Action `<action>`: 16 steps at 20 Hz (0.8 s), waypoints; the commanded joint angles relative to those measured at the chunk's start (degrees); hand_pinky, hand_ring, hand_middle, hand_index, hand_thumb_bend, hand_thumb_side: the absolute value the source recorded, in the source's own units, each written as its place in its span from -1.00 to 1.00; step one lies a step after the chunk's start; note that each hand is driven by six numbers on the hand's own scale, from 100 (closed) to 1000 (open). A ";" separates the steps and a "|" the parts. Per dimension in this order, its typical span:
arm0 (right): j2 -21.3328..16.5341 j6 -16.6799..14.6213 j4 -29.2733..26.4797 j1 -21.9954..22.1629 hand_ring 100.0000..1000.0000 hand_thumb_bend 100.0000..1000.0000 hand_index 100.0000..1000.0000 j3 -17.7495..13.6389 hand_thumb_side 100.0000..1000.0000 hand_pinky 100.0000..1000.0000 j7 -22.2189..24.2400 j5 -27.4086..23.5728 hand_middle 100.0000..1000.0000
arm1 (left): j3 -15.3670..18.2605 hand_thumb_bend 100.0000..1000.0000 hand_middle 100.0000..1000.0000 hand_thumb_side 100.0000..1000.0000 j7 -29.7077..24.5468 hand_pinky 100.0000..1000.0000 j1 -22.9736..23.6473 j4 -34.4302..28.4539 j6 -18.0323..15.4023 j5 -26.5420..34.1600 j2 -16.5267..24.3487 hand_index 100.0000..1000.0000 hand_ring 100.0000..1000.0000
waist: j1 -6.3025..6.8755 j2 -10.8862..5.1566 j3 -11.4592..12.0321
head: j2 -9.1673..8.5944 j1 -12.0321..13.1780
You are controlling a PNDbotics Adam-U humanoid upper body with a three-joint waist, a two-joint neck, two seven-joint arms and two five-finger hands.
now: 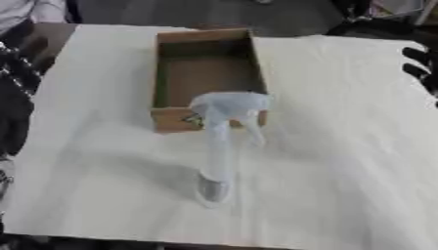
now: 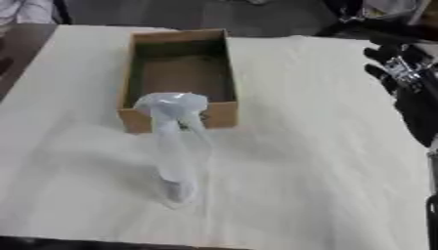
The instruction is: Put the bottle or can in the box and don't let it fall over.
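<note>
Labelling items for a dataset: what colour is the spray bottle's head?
The spray bottle's head is pale whitish blue, clearest in the left eye view.

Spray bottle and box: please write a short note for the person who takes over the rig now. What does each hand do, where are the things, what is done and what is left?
Right hand: at the right edge, above the table, holding nothing; whether its fingers are open or curled is unclear.
Left hand: the dark hand and its fingers show at the left edge in the left eye view.
Spray bottle: clear, standing upright on the white table, just in front of the box, untouched.
Box: brown cardboard, open top, nothing inside.
Done: nothing yet.
Left: grasp the bottle, set it upright in the box.
</note>
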 commanded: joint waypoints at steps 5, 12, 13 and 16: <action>-1.38 0.22 -0.44 -0.63 1.00 -1.00 0.72 -0.06 0.05 1.00 -0.11 -0.58 1.00 | -0.01 0.34 1.00 0.68 -6.75 1.00 -0.54 -1.15 0.25 -4.06 1.28 0.80 1.00 | 0.19 -1.06 -0.14 | -0.35 0.17; -1.43 0.33 -0.43 -0.61 1.00 -1.00 0.72 -0.11 0.06 1.00 -0.12 -0.56 1.00 | 0.25 -0.32 1.00 0.23 -9.02 1.00 -0.35 -1.15 2.02 -6.37 1.14 0.80 1.00 | 0.18 -1.05 -0.15 | -0.21 0.25; -1.44 0.34 -0.44 -0.61 1.00 -1.00 0.72 -0.12 0.06 1.00 -0.12 -0.56 1.00 | 0.26 -0.29 1.00 0.09 -9.12 1.00 -0.32 -1.15 2.29 -6.58 1.12 0.80 1.00 | 0.19 -1.06 -0.16 | -0.20 0.26; -1.45 0.36 -0.44 -0.63 1.00 -1.00 0.72 -0.13 0.06 1.00 -0.10 -0.55 1.00 | 0.33 -0.02 1.00 0.58 -9.07 1.00 -0.22 -1.15 2.92 -7.20 1.05 0.80 1.00 | 0.21 -1.06 -0.21 | -0.17 0.27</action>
